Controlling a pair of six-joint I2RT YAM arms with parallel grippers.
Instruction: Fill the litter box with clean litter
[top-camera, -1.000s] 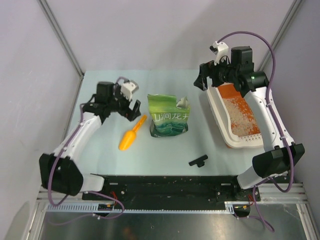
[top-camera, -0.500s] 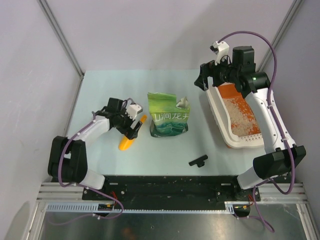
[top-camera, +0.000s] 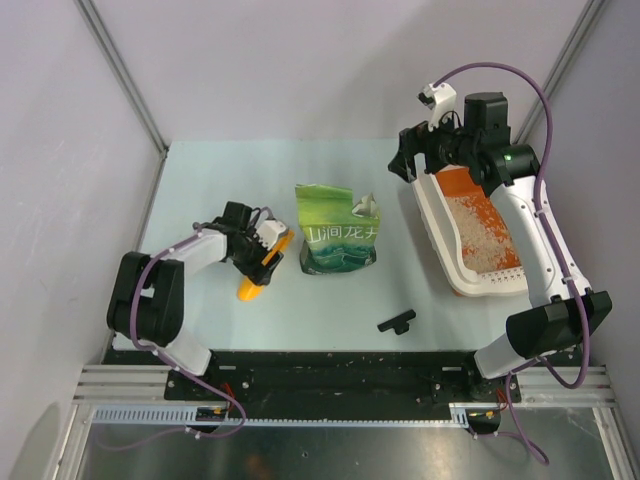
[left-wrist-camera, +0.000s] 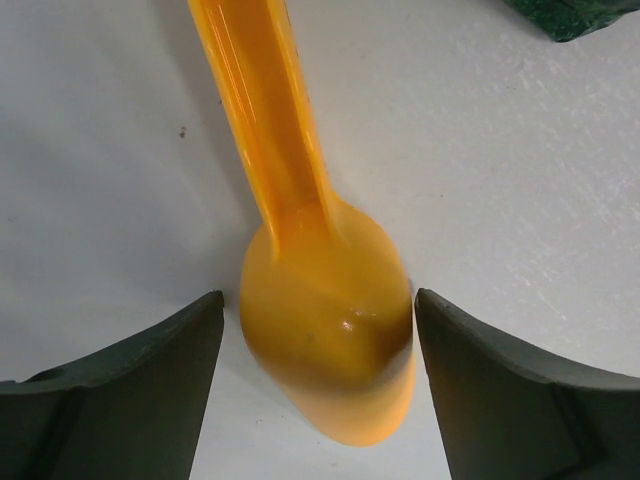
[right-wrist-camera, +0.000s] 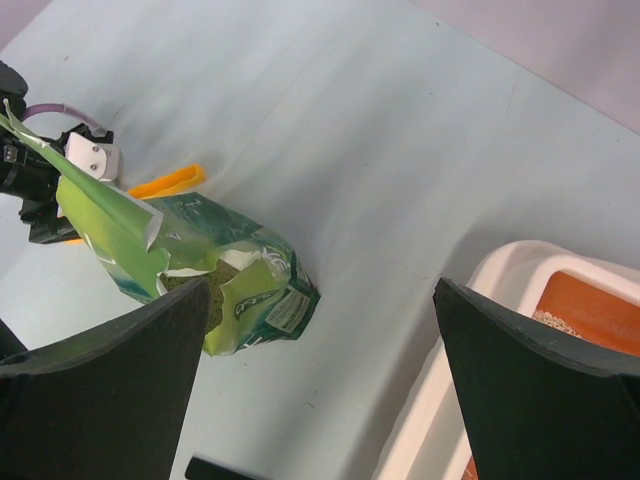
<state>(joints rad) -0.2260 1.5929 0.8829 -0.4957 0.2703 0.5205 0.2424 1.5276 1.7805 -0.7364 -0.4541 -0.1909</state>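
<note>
The white litter box (top-camera: 437, 230) with an orange inside lies at the right, holding a patch of pale clean litter (top-camera: 478, 235). My right gripper (top-camera: 408, 160) hangs open above the table just off the box's far left corner, with nothing between its fingers (right-wrist-camera: 322, 300); the box rim (right-wrist-camera: 500, 272) shows by its right finger. An orange scoop (top-camera: 252, 283) lies left of the green bag (top-camera: 338, 235). My left gripper (top-camera: 262, 250) is down over it and open. Its fingers stand either side of the scoop's bowl (left-wrist-camera: 330, 330), a thin gap on the left, the right nearly touching.
The green bag (right-wrist-camera: 230, 280) is torn open at its top, with granules inside. A small black clip (top-camera: 397, 321) lies near the front edge between the arms. Grey walls and metal posts close in the table at the back and sides.
My left arm swung in toward the near side and came down over the orange scoop, and its jaws have narrowed a little around the bowl. The right arm has stayed where it was.
</note>
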